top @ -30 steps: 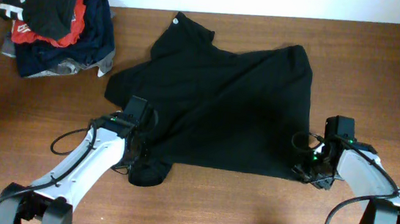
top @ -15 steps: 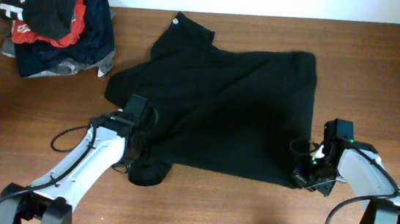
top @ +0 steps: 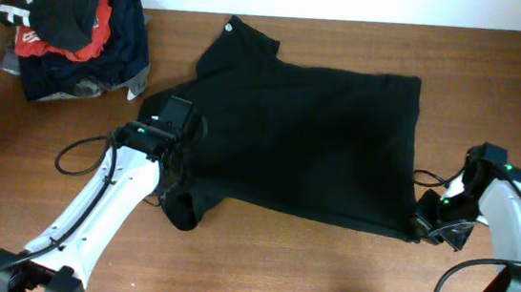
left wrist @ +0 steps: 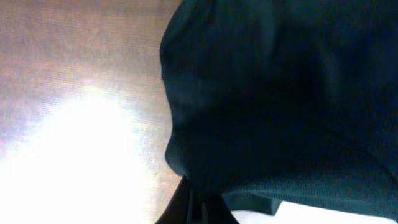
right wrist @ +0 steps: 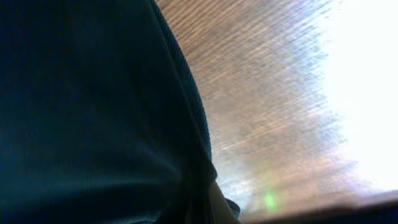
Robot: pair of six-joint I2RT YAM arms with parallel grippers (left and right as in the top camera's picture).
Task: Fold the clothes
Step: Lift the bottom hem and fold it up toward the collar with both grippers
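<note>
- Black T-shirt (top: 309, 141) lies spread on the wooden table (top: 325, 277), mid-table and skewed, with the collar toward the far left.
- Small white logo (top: 230, 30) shows on the far sleeve, close to the table's far edge.
- Right side edge of the shirt is a fairly straight line from its far-right corner to its near-right corner.
- Near edge runs pulled out between the two arms, slanting slightly nearer toward the right.
- Left gripper (top: 178, 188) is closed on the shirt's near-left edge. The left wrist view shows dark cloth gathering into the fingers (left wrist: 186, 208) at the bottom of the frame.
- A bunched lump of cloth hangs just nearward of this grip.
- Right gripper (top: 421, 226) is closed on the near-right corner. The right wrist view shows the hem running down into the pinch, with bare wood to one side.
- A pile of garments (top: 70, 32) in black, red, navy and grey sits at the far-left corner. It is just beside the shirt's left end, with a narrow strip of wood between them.
- Open room: a broad band of bare wood nearward of the shirt between the arms, and bare wood right of the shirt out to the table's edge.
- Tight room: the far side at the sleeve, and the left side at the pile.
- A black cable (top: 77, 159) loops in the air left of the left arm.
</note>
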